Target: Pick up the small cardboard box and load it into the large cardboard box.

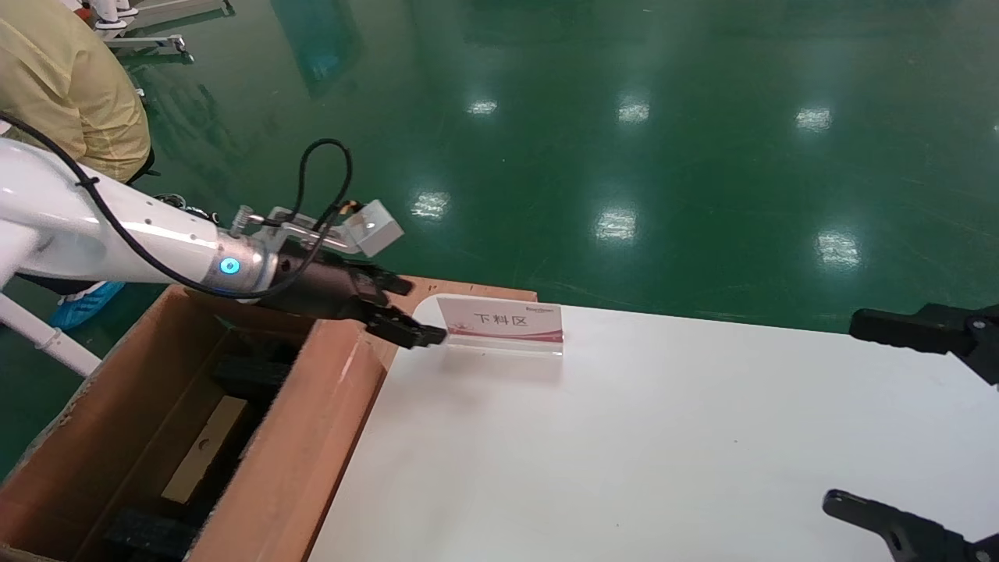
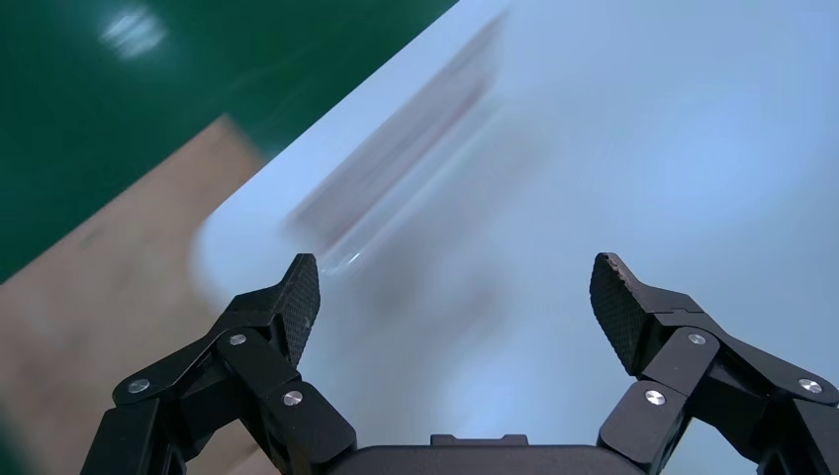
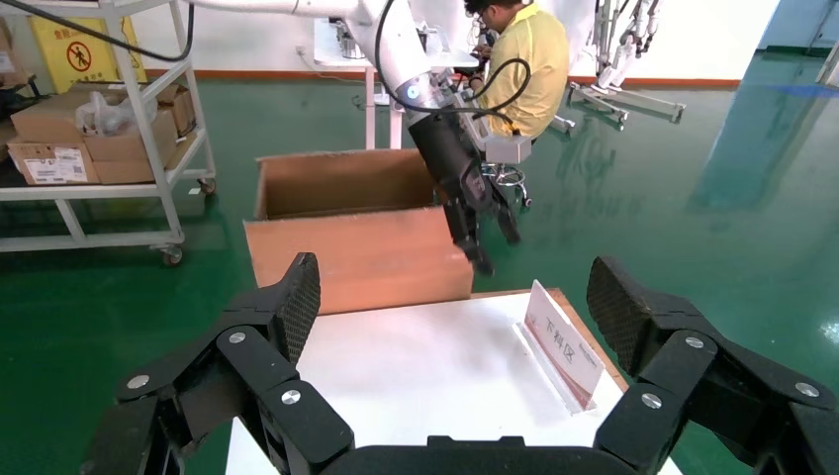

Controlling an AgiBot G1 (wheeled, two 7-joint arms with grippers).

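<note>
At lower left we see the large box [image 1: 296, 437] open, the small box [image 1: 204, 447] lying flat inside between black foam [image 1: 250, 375]. Our left hand [image 1: 417, 316] hovers, fingers apart, over the box's far corner beside the white surface [image 1: 624, 437]. A sign [image 1: 501, 321] stands centre. Our right hand [image 1: 882, 421], spread, idles at right.

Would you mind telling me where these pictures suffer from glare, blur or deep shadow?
Head view: ceiling lights glare off the green floor; the inside of the large cardboard box is dark, though the small cardboard box shows pale within. Left wrist view: the white table and sign are streaked by motion blur, while the left gripper is sharp. Right wrist view: evenly lit, sharp.
</note>
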